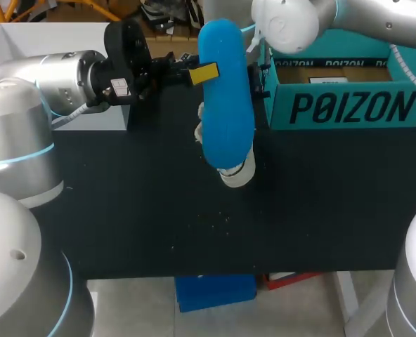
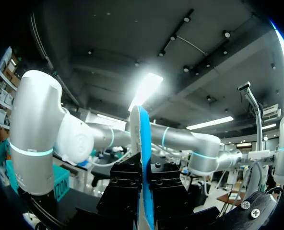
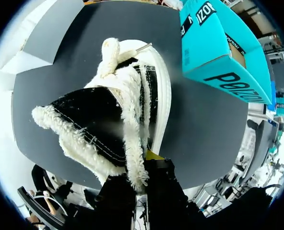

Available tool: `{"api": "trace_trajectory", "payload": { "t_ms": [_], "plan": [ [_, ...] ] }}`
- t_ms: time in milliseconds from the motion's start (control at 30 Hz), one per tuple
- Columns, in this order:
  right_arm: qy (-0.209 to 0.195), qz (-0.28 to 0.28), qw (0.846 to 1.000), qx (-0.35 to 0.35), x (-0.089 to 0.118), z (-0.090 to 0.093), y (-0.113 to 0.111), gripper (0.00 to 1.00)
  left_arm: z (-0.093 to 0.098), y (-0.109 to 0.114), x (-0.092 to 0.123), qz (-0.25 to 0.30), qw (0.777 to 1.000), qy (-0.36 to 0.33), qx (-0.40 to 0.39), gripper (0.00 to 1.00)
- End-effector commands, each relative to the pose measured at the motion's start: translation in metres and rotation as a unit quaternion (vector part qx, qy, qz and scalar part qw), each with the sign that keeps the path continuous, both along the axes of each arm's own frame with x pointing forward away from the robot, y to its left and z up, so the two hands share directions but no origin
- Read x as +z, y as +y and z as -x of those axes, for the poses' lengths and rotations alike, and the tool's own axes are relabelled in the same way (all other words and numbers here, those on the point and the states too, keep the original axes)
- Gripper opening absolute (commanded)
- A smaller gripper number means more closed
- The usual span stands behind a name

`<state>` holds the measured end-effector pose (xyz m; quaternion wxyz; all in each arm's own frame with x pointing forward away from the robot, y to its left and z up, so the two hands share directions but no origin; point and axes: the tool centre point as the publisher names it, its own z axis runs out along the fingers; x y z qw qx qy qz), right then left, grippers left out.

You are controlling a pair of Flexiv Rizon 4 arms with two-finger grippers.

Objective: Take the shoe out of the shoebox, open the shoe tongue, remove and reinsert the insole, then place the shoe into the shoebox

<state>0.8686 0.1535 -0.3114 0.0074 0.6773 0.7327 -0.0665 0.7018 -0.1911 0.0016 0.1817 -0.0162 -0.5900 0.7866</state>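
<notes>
Blue insole [image 1: 225, 91] is out, pinched upright by left fingers [image 2: 125, 182]; right fingers [image 3: 163, 177] pinch the fleece-lined shoe [image 3: 127, 96], outside the shoebox [image 1: 348, 105]. Left to do, likely: reinsert insole, box shoe.

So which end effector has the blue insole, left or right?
The left end effector: it is shut on the blue insole, which stands edge-on between its fingers. The right end effector grips the fleece-lined shoe instead.

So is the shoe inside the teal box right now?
No, the right gripper holds the shoe over the black table, outside the shoebox.
</notes>
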Motion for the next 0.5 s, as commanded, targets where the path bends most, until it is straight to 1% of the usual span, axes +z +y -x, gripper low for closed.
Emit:
{"api": "trace_trajectory", "payload": {
  "t_ms": [33,267,500],
  "plan": [
    [-0.021,0.046,0.996,-0.070,-0.019,-0.004,0.017,0.00,0.000,-0.001,-0.001,0.001,1.000,-0.001,0.001,0.00],
    [-0.033,0.057,0.996,-0.054,-0.044,-0.006,0.027,0.00,0.000,-0.001,-0.001,0.001,1.000,-0.001,0.001,0.00],
    [-0.035,0.069,0.995,-0.062,-0.063,-0.002,0.022,0.00,0.000,-0.001,-0.001,0.001,1.000,-0.001,0.001,0.00]
  ]
}}
